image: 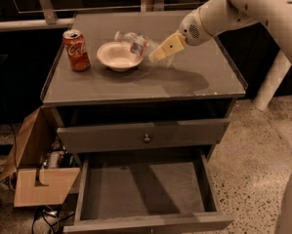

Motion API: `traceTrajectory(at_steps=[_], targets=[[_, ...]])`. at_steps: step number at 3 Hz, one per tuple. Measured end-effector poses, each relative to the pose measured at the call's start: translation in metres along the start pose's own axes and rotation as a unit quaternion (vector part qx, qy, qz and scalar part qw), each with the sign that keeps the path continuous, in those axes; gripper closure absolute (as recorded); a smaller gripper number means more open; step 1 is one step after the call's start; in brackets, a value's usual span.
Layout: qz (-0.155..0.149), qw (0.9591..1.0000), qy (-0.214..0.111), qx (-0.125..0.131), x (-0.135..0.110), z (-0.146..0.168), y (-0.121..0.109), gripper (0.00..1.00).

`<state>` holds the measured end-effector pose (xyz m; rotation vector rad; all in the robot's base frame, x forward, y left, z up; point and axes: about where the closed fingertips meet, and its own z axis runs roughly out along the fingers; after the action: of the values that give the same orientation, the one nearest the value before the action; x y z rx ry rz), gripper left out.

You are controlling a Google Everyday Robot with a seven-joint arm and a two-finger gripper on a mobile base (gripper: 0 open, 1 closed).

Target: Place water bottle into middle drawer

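The small clear plastic water bottle with the red-and-white paper label [135,44] is not upright: it is tipped over beside the claw, its upper part over the far right rim of the shallow white bowl [117,56]. Its long axis runs across the picture. What looks like the capped end points left towards the red Coca-Cola can [76,50], and the base end points right. The cream-coloured claw [157,54] on the white robot arm [243,9] reaches in from the right and slants down to the left, so it sits almost in line with the bottle, its tip at the base end. I cannot tell how far the claw is open, nor whether it has any hold on the bottle or merely touches it. This alignment is what the next move depends on. Approaching end-on along the axis would probably push the bottle further over the bowl, so the claw likely needs to turn and close across the body instead. The wide, shallow grey middle drawer [145,191] stands pulled out low at the front, below the closed grey drawer front with the round metal knob [146,138], well apart from the bottle.
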<state>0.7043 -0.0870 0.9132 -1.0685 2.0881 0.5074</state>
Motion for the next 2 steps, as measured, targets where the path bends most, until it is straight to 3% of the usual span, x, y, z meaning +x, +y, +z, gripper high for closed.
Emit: traceTrajectory(at_steps=[2], targets=[[0.0, 1.0, 0.0, 0.0, 0.0, 0.0001, 0.0, 0.63]])
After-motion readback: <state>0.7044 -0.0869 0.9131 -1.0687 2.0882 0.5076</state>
